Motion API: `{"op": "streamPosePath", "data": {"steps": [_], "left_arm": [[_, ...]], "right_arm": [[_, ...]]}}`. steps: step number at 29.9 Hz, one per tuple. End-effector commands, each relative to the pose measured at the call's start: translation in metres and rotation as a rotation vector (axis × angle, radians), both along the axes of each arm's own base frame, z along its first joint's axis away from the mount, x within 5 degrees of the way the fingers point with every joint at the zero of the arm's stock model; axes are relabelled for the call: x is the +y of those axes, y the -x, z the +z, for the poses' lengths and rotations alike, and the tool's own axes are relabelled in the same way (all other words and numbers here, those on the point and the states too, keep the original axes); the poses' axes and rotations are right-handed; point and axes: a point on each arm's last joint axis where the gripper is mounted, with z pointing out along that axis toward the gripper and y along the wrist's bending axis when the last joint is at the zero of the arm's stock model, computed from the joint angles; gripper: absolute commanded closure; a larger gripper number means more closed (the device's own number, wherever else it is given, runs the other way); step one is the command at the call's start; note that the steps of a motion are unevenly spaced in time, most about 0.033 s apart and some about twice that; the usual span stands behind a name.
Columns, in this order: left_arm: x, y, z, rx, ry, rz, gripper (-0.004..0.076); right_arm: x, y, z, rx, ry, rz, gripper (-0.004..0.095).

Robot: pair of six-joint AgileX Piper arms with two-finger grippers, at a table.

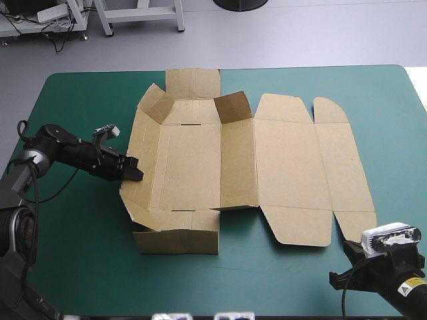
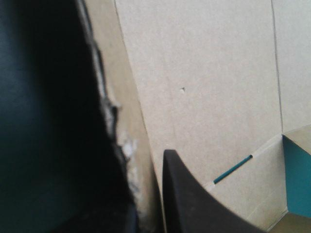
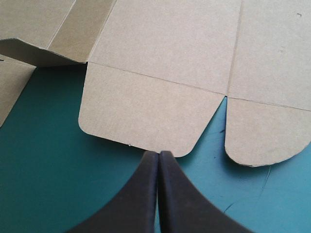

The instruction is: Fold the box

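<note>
One brown sheet, the box (image 1: pixel 280 167), lies across the middle of the high view on the table (image 1: pixel 73 253) with its teal-green cover, its right half flat and its left half partly raised. At centre left the left gripper (image 1: pixel 132 168) comes in from the frame's left edge and meets the box's left wall (image 1: pixel 142 150), which tilts up. In the left wrist view a strip of that wall with a frayed edge stands in the narrow gap between the two black fingers (image 2: pixel 194 204), so they pinch the board, all but closed. Ahead of that gripper the floor panel runs on to a thin slot (image 2: pixel 233 170) where teal-green shows through. The corner flaps (image 1: pixel 232 108) stand tilted at upper centre, and the near wall (image 1: pixel 177 240) at lower centre-left stands raised along the box's near edge. In the lower right corner of the high view the right gripper (image 3: pixel 159 155) sits over bare cover, apart from the box. Its fingers meet in one point with nothing between them, the tip just short of the rounded near flap (image 3: pixel 146 116), and a smaller flap (image 3: pixel 262 136) lies just beside that one. A yellow label (image 1: pixel 408 285) sits on the right arm, its print too small to read.
</note>
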Motion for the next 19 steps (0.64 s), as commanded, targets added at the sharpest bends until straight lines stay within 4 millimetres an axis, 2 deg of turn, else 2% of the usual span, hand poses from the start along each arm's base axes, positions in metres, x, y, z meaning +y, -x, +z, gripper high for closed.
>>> {"op": "streamPosePath", "data": {"steps": [1, 6, 11, 16, 19], "left_arm": [[-0.004, 0.001, 0.018, -0.03, 0.017, 0.019, 0.0731], [-0.006, 0.0, 0.016, -0.044, 0.007, -0.001, 0.0731], [-0.014, -0.002, 0.024, -0.1, 0.032, -0.065, 0.0733], [-0.024, -0.005, 0.055, -0.246, -0.015, -0.16, 0.0733], [-0.033, -0.005, 0.09, -0.399, -0.049, -0.206, 0.0733]], "right_arm": [[0.001, -0.006, 0.012, -0.064, -0.024, -0.007, 0.0913], [0.001, -0.006, 0.012, -0.064, -0.024, -0.007, 0.0913], [0.001, -0.006, 0.012, -0.064, -0.024, -0.007, 0.0913], [0.001, -0.005, 0.012, -0.061, -0.031, -0.003, 0.0913], [0.002, -0.005, 0.012, -0.061, -0.04, 0.0, 0.0913]]}}
